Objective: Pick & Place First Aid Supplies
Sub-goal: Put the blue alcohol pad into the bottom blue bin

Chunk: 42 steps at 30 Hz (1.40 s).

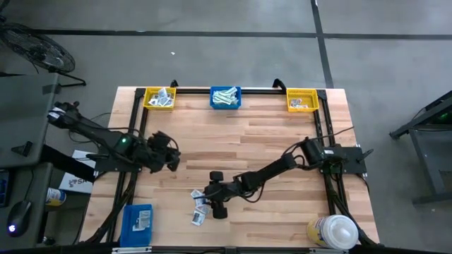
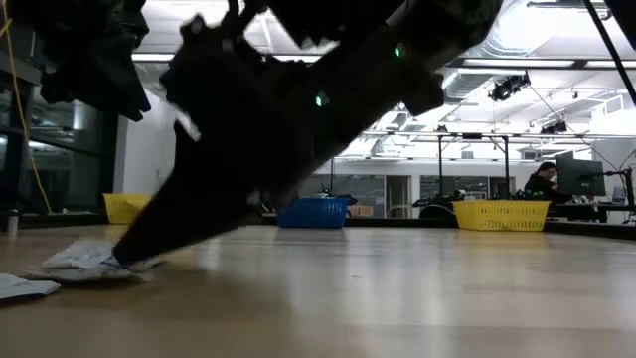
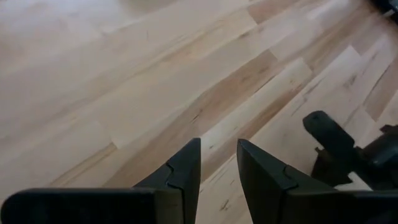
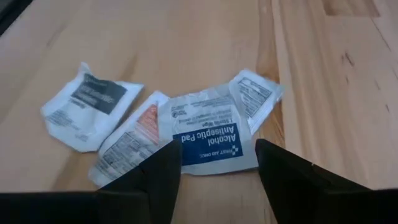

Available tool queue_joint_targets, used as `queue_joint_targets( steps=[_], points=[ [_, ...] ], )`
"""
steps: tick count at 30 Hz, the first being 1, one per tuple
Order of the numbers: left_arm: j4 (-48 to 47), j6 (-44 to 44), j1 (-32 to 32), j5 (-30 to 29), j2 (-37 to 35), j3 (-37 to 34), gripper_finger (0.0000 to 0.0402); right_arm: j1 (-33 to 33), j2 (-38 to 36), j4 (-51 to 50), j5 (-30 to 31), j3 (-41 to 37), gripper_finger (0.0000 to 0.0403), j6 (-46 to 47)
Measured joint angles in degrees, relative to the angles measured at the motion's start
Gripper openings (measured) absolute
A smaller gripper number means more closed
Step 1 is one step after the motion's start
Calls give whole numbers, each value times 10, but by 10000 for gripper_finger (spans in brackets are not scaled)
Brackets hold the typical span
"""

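Right gripper (image 4: 214, 165) lowered to the tabletop (image 1: 247, 141) over a small cluster of first aid packets (image 1: 198, 207) near the front edge, left of centre; its jaws stand wide apart, one on each side of the white packet with the blue "Alcohol Antiseptic Pad" label (image 4: 208, 140), gripping nothing. Touching that packet lie a packet with an orange-marked label (image 4: 134, 140) and a white printed one (image 4: 255, 93); a packet with a dark label (image 4: 90, 109) lies just beside them, apart. Left gripper (image 3: 217, 168) hovers over bare wood toward the tabletop's left side, jaws slightly parted and empty. Along the far edge stand a yellow bin (image 1: 159, 98), a blue bin (image 1: 225, 97) and a second yellow bin (image 1: 302, 100), each holding more packets. A white-capped bottle (image 1: 332, 231) stands at the front right corner
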Motion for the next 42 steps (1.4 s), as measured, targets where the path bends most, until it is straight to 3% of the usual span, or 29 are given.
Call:
queue_joint_targets(
  steps=[9,18,27,42],
  points=[
    [3,-5,1,3,16,0,104,-5,6,-76,12,5,163,62],
    [3,-5,2,1,16,0,104,-14,6,-96,-11,2,10,103],
    [8,-5,2,11,16,0,104,-20,-14,-95,-53,-1,1,139],
    [35,1,2,26,16,0,104,-10,-120,-132,6,-2,0,70]
  ],
)
